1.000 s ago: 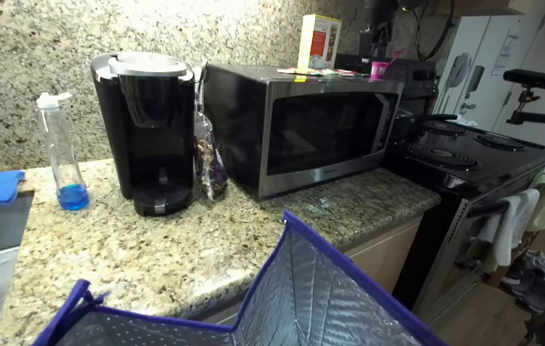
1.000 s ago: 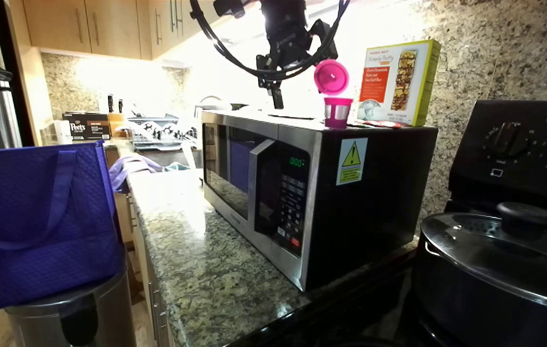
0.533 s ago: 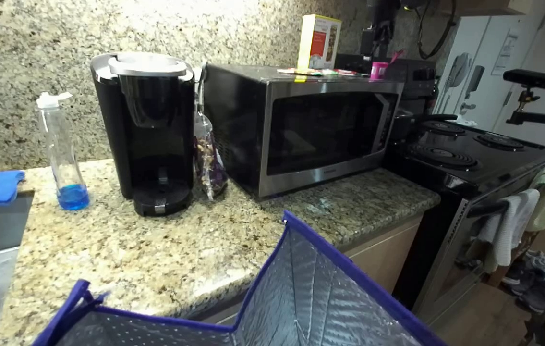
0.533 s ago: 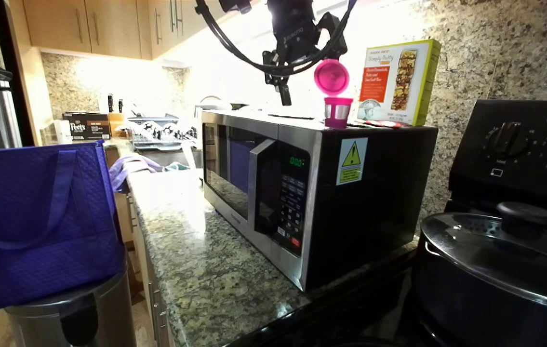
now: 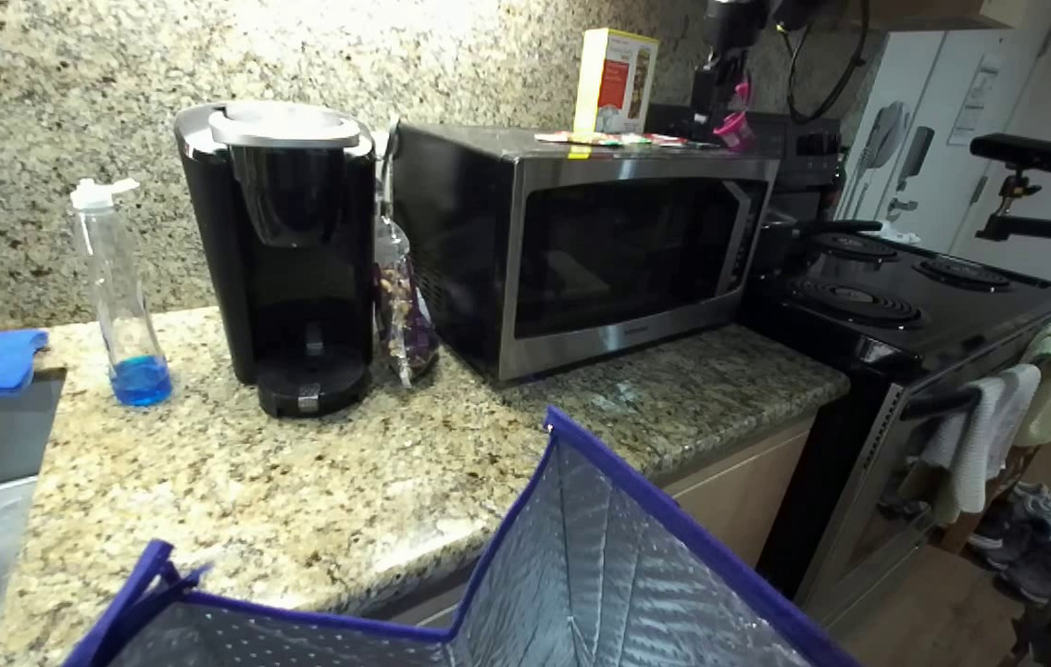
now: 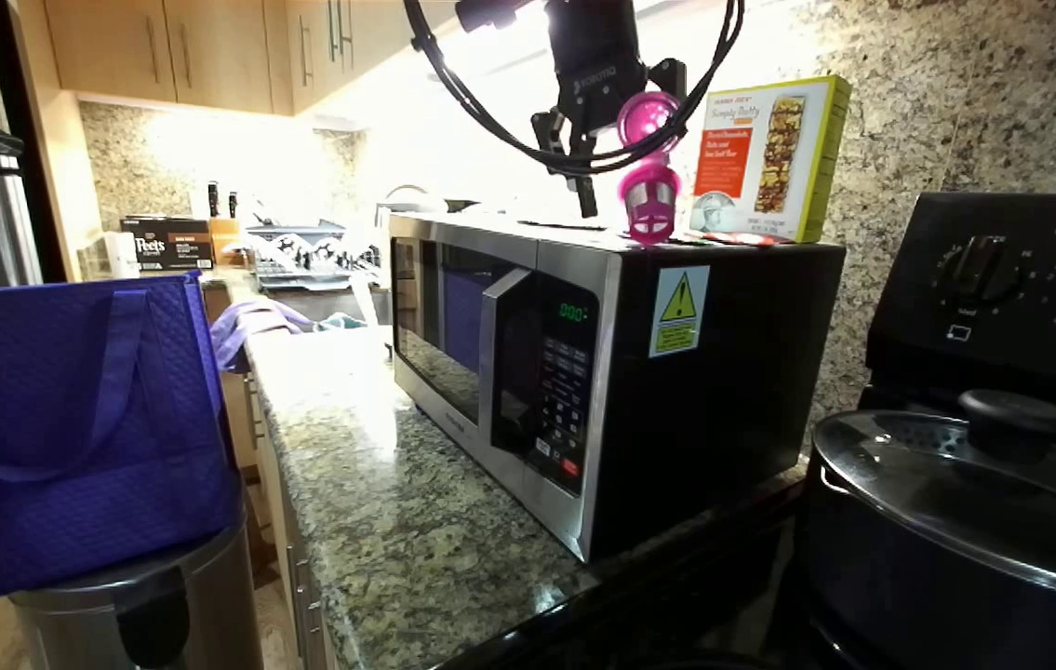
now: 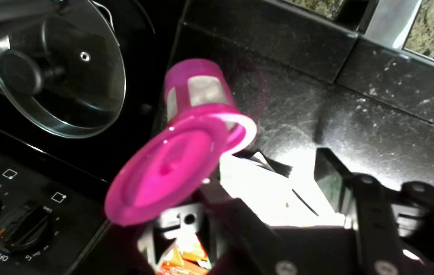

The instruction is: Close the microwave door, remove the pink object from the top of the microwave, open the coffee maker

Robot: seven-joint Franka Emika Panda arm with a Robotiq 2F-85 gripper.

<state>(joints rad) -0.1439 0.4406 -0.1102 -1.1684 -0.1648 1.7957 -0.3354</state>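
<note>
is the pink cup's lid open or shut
Open: in the wrist view, the round magenta plastic lid is swung back from the magenta mesh-windowed cup, whose mouth partly shows.

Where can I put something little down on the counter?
Bare counter lies between the coffee maker and purple bag, and in front of the microwave. Its top is crowded: box, packets, tilted pink object, and the tool just above.

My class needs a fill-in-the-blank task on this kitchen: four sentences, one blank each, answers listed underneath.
1. Between the clear bottle and the microwave stands a tall black ____.
2. Of open or closed, the microwave door is ____.
3. Of open or closed, the lid of the pink reusable coffee pod is ____.
4. The digits on the microwave display are coloured ____.
Missing words: coffee maker; closed; open; green.
</note>
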